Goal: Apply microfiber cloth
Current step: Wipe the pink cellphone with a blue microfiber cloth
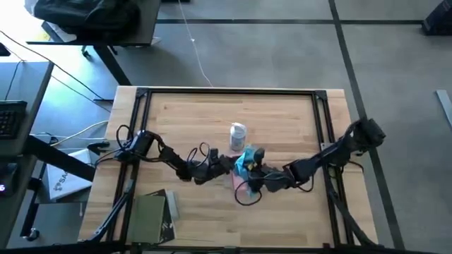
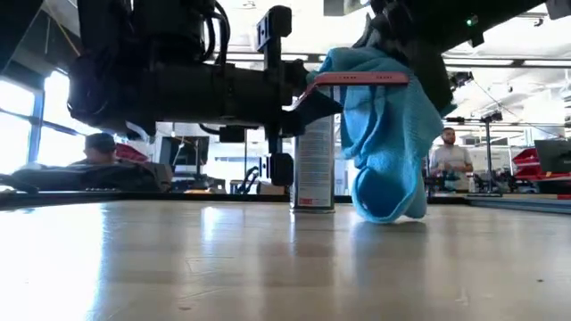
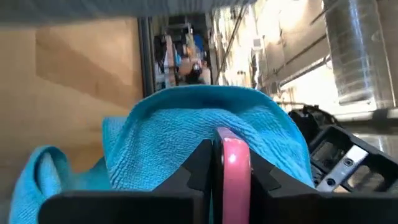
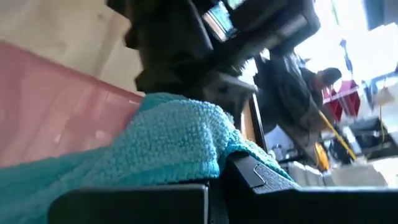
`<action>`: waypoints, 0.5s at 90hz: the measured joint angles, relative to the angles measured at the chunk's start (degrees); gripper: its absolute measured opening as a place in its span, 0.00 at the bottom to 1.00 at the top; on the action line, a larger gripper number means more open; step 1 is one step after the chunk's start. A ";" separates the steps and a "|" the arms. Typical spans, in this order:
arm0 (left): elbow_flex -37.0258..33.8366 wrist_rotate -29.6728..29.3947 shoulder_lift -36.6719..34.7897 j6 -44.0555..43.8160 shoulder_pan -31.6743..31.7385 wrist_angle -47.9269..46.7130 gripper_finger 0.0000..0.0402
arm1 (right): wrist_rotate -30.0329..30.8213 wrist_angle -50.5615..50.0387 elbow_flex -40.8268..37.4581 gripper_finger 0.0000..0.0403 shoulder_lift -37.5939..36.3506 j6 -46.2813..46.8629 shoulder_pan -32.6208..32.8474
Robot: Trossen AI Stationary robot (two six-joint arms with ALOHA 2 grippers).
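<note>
left gripper (image 1: pixel 227 164): shut on edge of pink slab (image 3: pixel 235 171), held above table (image 1: pixel 282 116) | bottle (image 1: pixel 238 135): upright just behind | cloth (image 2: pixel 384 134): draped over slab, tail hanging to tabletop | right gripper (image 1: pixel 260 175): pinching cloth | progress: judged midway; cloth on slab, wiping probably left.

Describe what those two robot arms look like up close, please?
Both are black, jointed arms, left arm and right arm, with black cables looping along them. Each ends in a blocky, dark two-finger gripper: left gripper, right gripper.
</note>
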 joint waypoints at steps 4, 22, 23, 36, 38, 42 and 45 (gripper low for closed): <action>0.00 1.54 0.02 0.00 0.50 0.20 0.06 | -0.59 0.00 0.01 0.00 0.07 -1.14 0.77; 0.02 4.86 0.02 0.20 1.79 3.04 0.06 | -1.51 0.15 0.10 0.00 0.14 -6.01 4.89; 0.02 4.86 0.02 0.20 1.85 3.10 0.06 | -1.51 0.15 0.10 0.00 0.14 -6.23 5.11; 0.02 5.27 0.02 0.44 1.87 3.28 0.06 | -1.73 0.37 0.10 0.00 0.14 -6.66 7.42; 0.03 5.43 0.02 0.44 1.87 3.34 0.06 | -1.73 0.67 0.10 0.00 0.14 -6.32 7.77; 0.04 5.72 0.02 0.42 1.86 3.54 0.06 | -2.16 1.38 0.09 0.00 0.14 -5.38 8.45; 0.04 5.81 0.02 0.42 1.77 3.64 0.06 | -2.84 1.82 0.08 0.00 0.14 -4.50 8.97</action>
